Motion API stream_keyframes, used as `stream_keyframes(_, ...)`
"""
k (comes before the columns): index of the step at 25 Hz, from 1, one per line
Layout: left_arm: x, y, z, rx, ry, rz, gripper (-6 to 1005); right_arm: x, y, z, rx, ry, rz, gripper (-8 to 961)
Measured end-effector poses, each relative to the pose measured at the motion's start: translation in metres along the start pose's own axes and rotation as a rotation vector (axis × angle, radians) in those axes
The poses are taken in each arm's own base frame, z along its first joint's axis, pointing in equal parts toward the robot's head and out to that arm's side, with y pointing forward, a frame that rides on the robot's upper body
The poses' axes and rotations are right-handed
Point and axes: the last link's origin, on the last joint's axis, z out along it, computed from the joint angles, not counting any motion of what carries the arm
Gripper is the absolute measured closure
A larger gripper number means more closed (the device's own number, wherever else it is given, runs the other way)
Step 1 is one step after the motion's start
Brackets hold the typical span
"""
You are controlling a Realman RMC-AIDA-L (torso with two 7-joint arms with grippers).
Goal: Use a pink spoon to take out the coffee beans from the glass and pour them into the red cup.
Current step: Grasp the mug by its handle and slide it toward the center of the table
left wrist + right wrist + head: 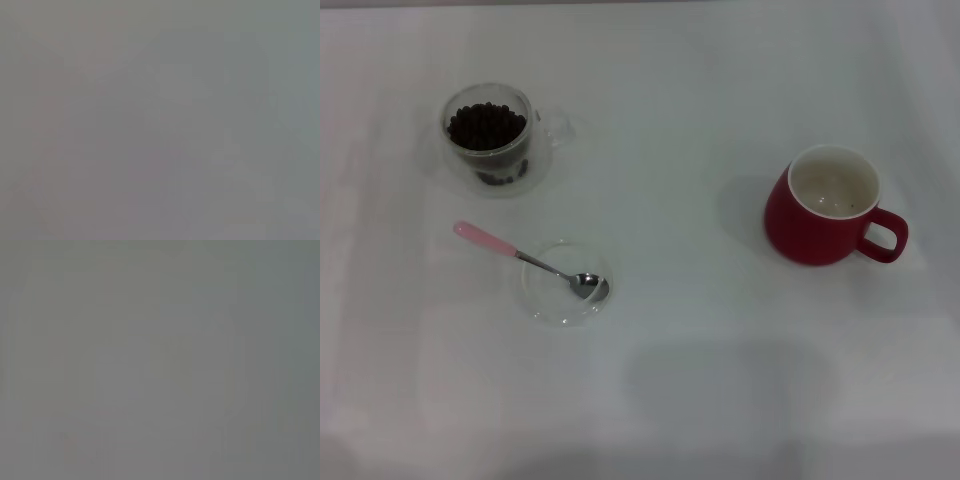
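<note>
The pink spoon lies with its metal bowl in a shallow clear glass dish and its pink handle sticking out to the back left. The glass stands at the back left, filled with dark coffee beans, its clear handle to the right. The red cup stands upright on the right, its cream inside looking empty, its handle to the right. Neither gripper shows in any view. Both wrist views show only plain grey.
Everything stands on a white table. A faint shadow lies on the table near the front middle.
</note>
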Motion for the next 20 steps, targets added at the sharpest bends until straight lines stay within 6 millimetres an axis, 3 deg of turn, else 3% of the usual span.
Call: stream_keyframes(20, -0.001, -0.004, -0.003, 0.005, -0.004, 0.008, 464, 0.001, 0.012, -0.003, -0.068, 0.006, 0.007, 258)
